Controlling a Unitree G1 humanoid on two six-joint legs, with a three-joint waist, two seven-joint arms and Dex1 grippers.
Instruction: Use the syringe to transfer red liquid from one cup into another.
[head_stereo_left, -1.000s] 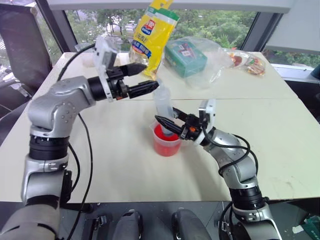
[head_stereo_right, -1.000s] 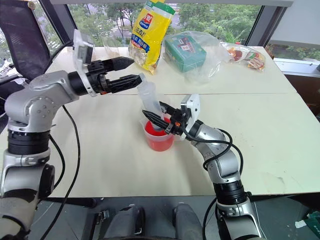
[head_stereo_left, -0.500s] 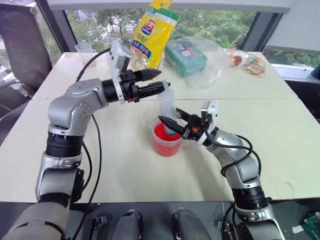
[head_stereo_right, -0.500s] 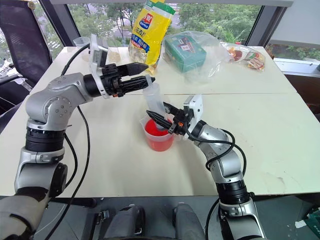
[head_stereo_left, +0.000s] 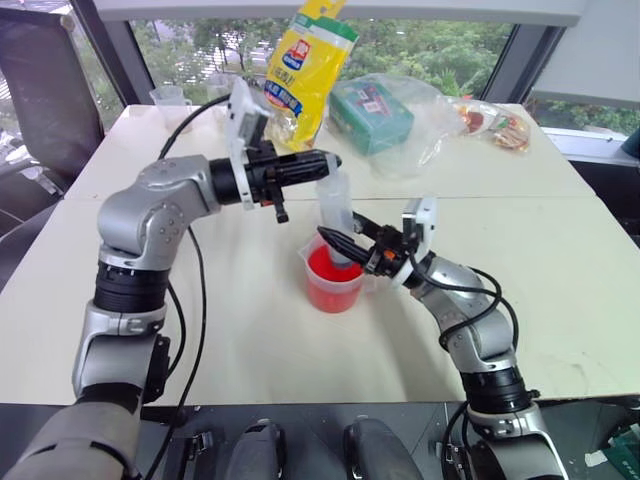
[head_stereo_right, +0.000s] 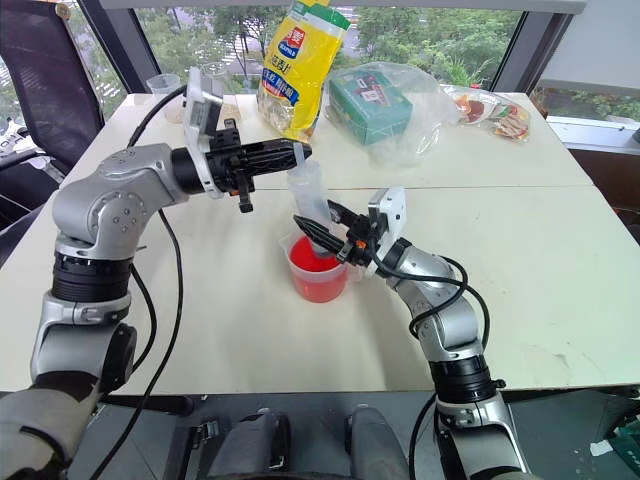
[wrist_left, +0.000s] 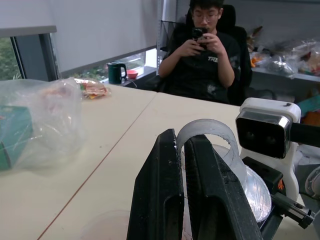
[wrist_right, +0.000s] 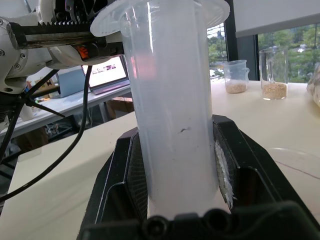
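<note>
The syringe (head_stereo_left: 333, 205) stands nearly upright with its tip down in the squat red cup (head_stereo_left: 333, 288) at the table's middle. Red liquid (head_stereo_left: 322, 268) fills that cup. My right gripper (head_stereo_left: 345, 243) is shut on the lower barrel (wrist_right: 172, 100), just above the cup's rim. My left gripper (head_stereo_left: 325, 162) reaches in level from the left and is shut on the rim of the plunger top (wrist_left: 220, 132). Another cup, the one named for the liquid, is hidden from me.
A yellow bag (head_stereo_left: 305, 65), a green box in a clear plastic bag (head_stereo_left: 372, 115) and snack packets (head_stereo_left: 495, 125) lie along the table's far side. Two clear cups with beige contents (wrist_right: 272, 75) stand at the far left corner. A person (wrist_left: 207, 50) sits beyond the table.
My left gripper has moved right to the top of the syringe and closed from wide open onto the plunger's rim. The right gripper has kept its hold on the barrel.
</note>
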